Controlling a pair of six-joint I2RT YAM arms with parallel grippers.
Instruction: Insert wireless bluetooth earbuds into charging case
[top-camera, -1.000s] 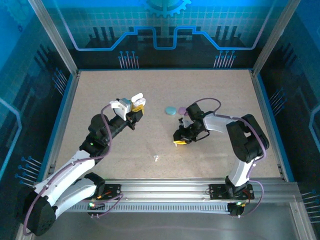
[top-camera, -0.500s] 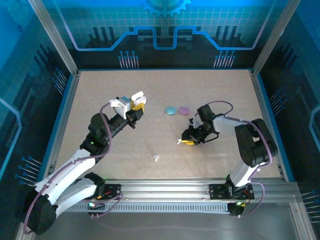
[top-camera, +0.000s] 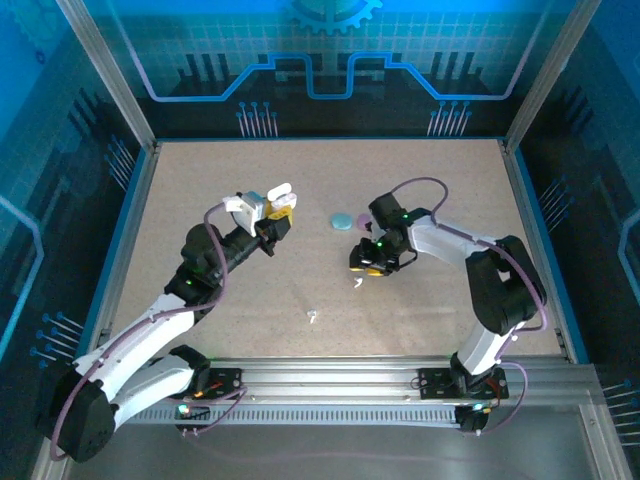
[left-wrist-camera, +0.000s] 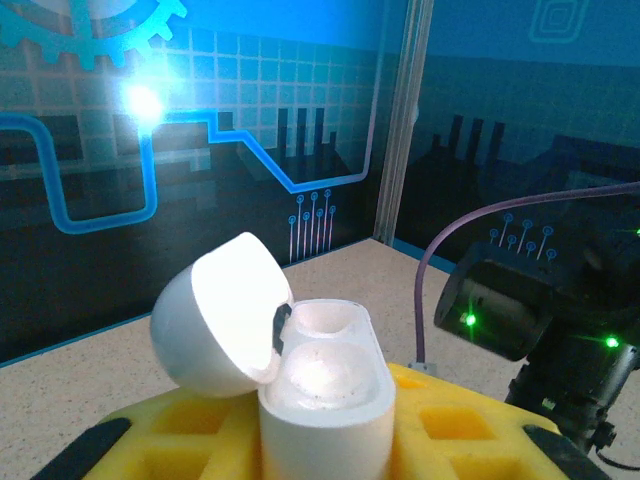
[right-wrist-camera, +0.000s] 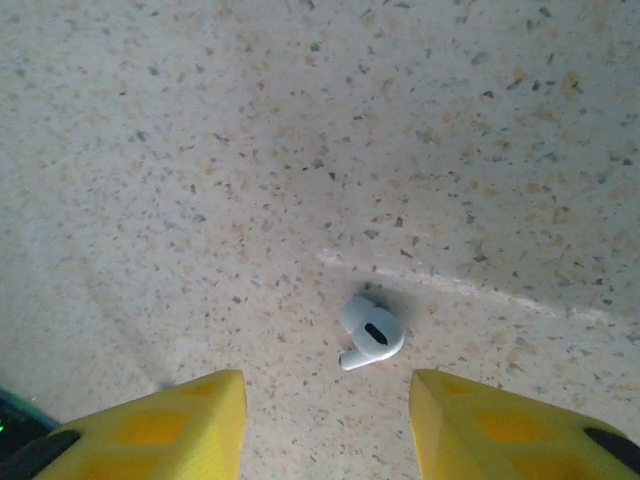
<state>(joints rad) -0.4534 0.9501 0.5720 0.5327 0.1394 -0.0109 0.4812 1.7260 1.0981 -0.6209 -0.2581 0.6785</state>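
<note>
White earbud (top-camera: 357, 283) lies on the tabletop (top-camera: 200, 180), nothing touching it.

Top view:
- Right tool (top-camera: 365, 268) hangs just past the earbud on its far side, pointing down.
- Light blue case (top-camera: 341, 221) lies farther off on that same far side.
- Left tool (top-camera: 275, 210) is well to the earbud's left, raised off the tabletop and clamped on a white charging case (top-camera: 278, 196).
- Tiny white item (top-camera: 313, 317) sits to the earbud's near left; too small to identify.

Left wrist view:
- Charging case (left-wrist-camera: 325, 385) stands upright between the yellow pads (left-wrist-camera: 450, 430).
- Lid (left-wrist-camera: 220, 315) is swung back to the left.
- Two wells face up; glare hides what they hold.
- Right arm (left-wrist-camera: 530, 310) shows at right with green lights on.

Right wrist view:
- Earbud (right-wrist-camera: 370, 333) rests on the speckled surface, stem toward lower left.
- Yellow fingers (right-wrist-camera: 170, 420) stand apart, one on each side of the earbud and slightly short of it.
- Neither finger touches the earbud.
</note>
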